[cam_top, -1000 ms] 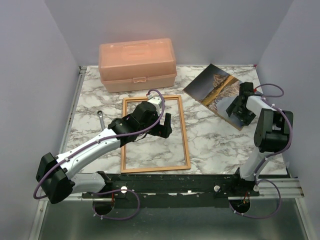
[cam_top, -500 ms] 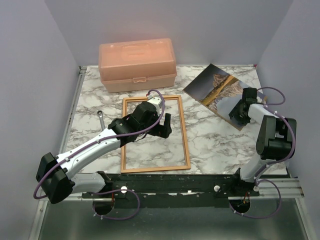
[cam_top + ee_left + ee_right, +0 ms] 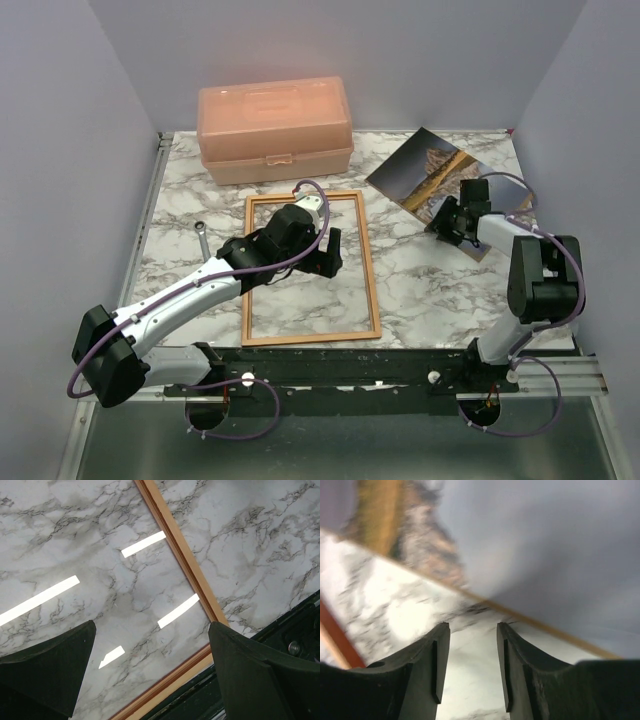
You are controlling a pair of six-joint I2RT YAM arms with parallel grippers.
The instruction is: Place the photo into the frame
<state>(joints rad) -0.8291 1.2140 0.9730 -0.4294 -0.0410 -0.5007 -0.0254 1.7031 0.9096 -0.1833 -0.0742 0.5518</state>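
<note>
A large thin rectangular print of a rocky mountain mirrored in a lake [image 3: 425, 172] lies askew at the far right of the white-and-grey marble-patterned table [image 3: 420, 290], its left corner almost touching the thin rectangular wooden picture frame [image 3: 369, 270] that lies flat at the table's centre.

The right gripper [image 3: 447, 222] sits low at the print's near-left edge. Seen from its wrist camera, the right gripper [image 3: 472, 630] has its two dark fingers drawn partway together with a narrow gap between them. Only bare tabletop shows in that gap, and the edge of the print [image 3: 545, 555] runs just beyond the fingertips, so nothing is gripped.

The left gripper [image 3: 330, 252] hangs over the upper part of the frame, near its right rail. Its wrist view shows the left gripper [image 3: 152, 630] spread wide and empty, with the frame's tan rail [image 3: 185, 562] crossing diagonally below and streaks of light on the surface inside it.

A peach-coloured plastic latching box [image 3: 273, 128] stands at the far edge, left of the print. A small silver wrench [image 3: 202, 232] lies to the left of the frame.
</note>
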